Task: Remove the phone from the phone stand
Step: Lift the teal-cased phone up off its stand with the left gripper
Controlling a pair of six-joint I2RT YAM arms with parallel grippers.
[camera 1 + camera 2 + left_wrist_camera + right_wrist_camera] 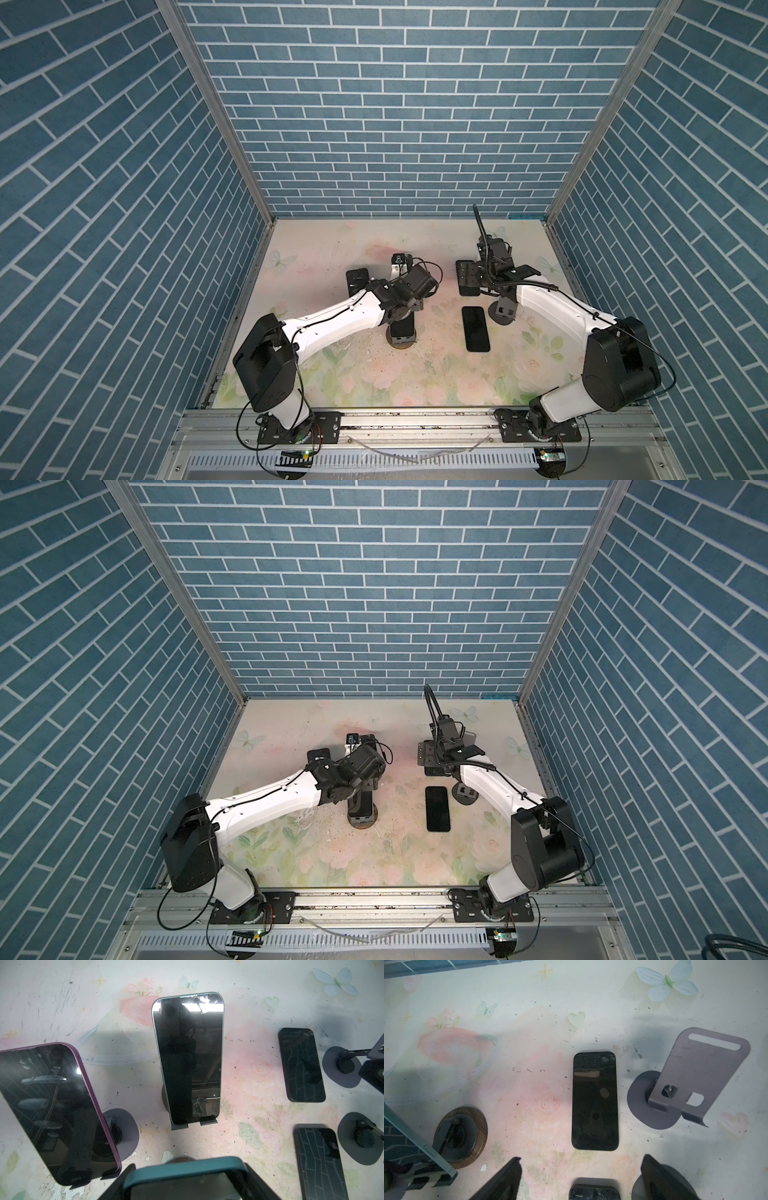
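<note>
In both top views a dark phone [402, 328] leans upright on a phone stand with a round wooden base [402, 344], left of the middle. The end of my left arm hangs over it. In the left wrist view my left gripper [188, 1168] is shut on the teal-cased top edge of this phone [187, 1167], with a dark finger on each side. The wooden base [180, 1159] peeks out behind that edge. My right gripper [581, 1160] is open and holds nothing. It hangs over the mat near a black phone [595, 1101] lying flat.
The flat black phone [476, 328] lies right of the middle, beside an empty grey stand [503, 309]. The left wrist view also shows a purple-edged phone [52, 1109], a phone on a stand [188, 1059] and two flat black phones [301, 1064]. Brick walls enclose the mat.
</note>
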